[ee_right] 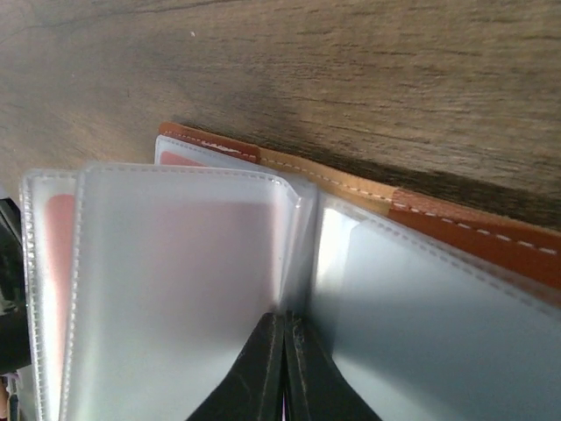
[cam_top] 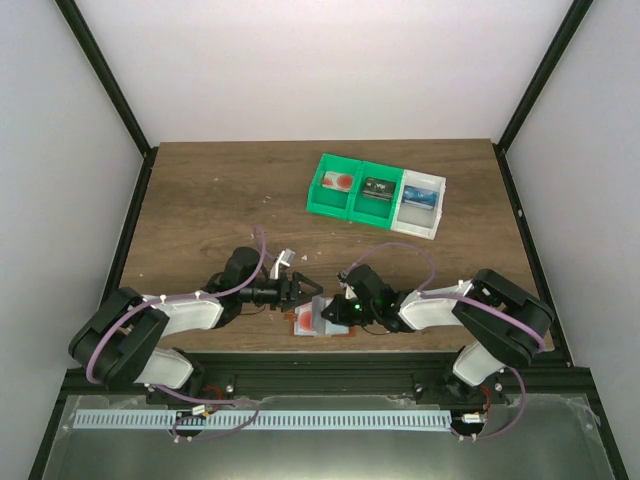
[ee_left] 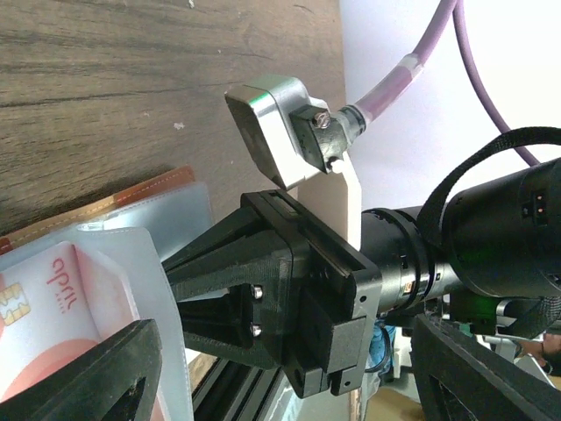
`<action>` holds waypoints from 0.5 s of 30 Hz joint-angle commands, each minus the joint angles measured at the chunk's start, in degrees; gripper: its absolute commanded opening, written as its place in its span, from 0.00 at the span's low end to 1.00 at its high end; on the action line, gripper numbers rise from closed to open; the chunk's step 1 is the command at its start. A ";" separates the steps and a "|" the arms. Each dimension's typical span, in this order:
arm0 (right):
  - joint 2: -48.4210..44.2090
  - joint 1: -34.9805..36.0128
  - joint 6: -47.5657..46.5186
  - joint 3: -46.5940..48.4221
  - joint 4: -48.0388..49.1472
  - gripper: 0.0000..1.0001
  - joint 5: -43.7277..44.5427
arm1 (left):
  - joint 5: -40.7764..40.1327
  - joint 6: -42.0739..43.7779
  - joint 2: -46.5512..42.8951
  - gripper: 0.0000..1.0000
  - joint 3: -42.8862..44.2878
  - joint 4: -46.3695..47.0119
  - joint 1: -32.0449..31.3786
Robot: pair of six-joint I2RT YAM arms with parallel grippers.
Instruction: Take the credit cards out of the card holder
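You have a dark wood-grain table [cam_top: 220, 190] under even, soft light. Plain white back wall [cam_top: 330, 60] and white side walls [cam_top: 50, 200] enclose it, with black posts [cam_top: 105, 75] slanting up at the far corners. A grey metal panel [cam_top: 330, 455] runs along your near edge, below the table.

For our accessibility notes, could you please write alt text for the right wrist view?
The shut right claw rests its tips at the fold of the open card holder, between frosted sleeves. A reddish card shows through the left sleeves; wooden table behind.
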 commanded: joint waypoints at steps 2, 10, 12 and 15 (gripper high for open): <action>-0.71 0.25 -0.53 -0.50 0.11 0.03 -0.98 | 0.95 -2.00 0.52 0.79 -1.14 6.40 -0.57; -3.86 0.26 -0.22 -1.39 -0.97 0.08 0.95 | 1.18 -3.65 1.89 0.79 -1.74 9.45 -0.91; -4.15 0.25 -0.50 -1.27 -1.30 0.09 1.00 | 1.22 -2.81 1.88 0.78 -1.32 8.81 -0.94; -3.48 0.28 -0.64 -0.52 -1.50 0.09 -0.66 | -0.72 1.77 0.22 0.78 0.69 -0.32 -0.87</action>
